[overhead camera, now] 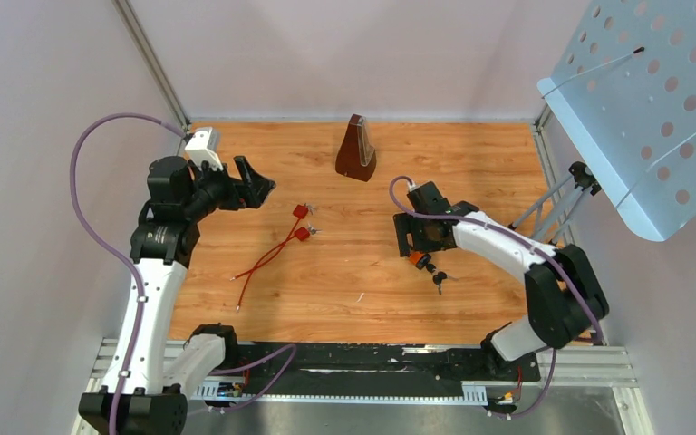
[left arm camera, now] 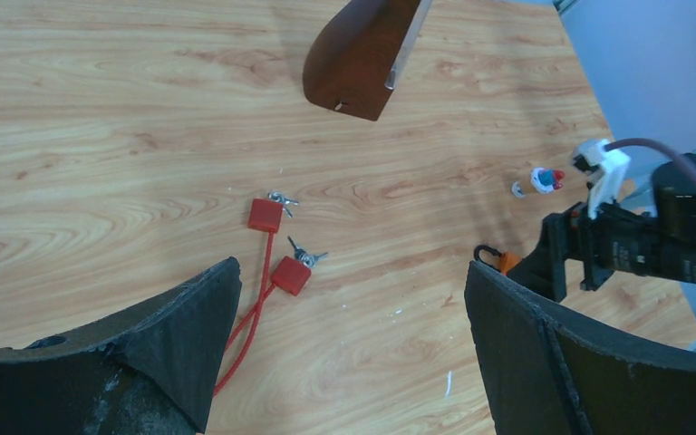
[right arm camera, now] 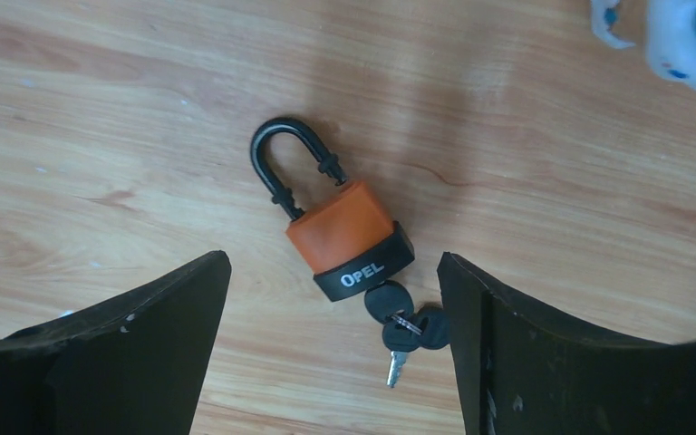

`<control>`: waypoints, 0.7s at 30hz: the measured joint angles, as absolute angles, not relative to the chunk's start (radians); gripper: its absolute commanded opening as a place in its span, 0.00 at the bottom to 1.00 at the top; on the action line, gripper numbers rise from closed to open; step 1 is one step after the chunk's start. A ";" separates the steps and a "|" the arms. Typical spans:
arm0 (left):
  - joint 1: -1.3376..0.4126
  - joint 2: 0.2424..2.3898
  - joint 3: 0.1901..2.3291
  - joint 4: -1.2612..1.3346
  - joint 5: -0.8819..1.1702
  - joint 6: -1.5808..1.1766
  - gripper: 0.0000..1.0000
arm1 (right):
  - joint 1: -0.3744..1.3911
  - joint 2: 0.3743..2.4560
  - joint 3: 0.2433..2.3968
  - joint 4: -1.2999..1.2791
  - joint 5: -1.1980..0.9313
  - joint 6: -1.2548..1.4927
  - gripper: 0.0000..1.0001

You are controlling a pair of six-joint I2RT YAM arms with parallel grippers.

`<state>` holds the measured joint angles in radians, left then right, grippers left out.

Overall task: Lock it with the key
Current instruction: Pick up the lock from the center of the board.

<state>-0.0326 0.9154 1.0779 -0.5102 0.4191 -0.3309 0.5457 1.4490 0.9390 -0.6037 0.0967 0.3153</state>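
the orange padlock [right arm camera: 344, 237], keys [right arm camera: 399, 328] at its base, lies flat on the table [overhead camera: 471, 154] right of its middle beneath the right gripper [right arm camera: 333, 272], jaws spread and empty, while the left gripper [left arm camera: 352, 276] gapes empty near the left edge.

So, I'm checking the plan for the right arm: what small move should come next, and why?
Probably lower the right gripper straight down around the orange padlock: it lies flat on the table between the open fingers, untouched, with the keys already at its base.

White "OPEL" lettering on black base band of orange padlock [right arm camera: 344, 231] (clear in right wrist view).
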 measured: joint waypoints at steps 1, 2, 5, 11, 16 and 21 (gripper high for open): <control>-0.033 0.919 1.078 -0.509 0.421 -0.331 1.00 | 0.549 1.482 0.948 -0.618 0.097 0.299 0.85; -0.033 0.924 1.078 -0.507 0.422 -0.331 1.00 | 0.552 1.520 0.963 -0.636 0.099 0.284 0.84; -0.038 0.935 1.078 -0.504 0.434 -0.325 1.00 | 0.565 1.641 1.034 -0.693 0.106 0.249 0.82; -0.047 0.939 1.078 -0.505 0.440 -0.307 1.00 | 0.578 1.717 1.073 -0.736 0.102 0.195 0.81; -0.052 0.939 1.078 -0.505 0.440 -0.303 1.00 | 0.579 1.731 1.095 -0.755 0.069 0.155 0.77; -0.058 0.939 1.078 -0.506 0.441 -0.303 1.00 | 0.578 1.759 1.102 -0.758 0.062 0.140 0.61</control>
<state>-0.0578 0.9390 1.0782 -0.5060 0.4408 -0.3027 0.5781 1.7592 1.1019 -0.7578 0.0620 0.1402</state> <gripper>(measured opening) 0.998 0.710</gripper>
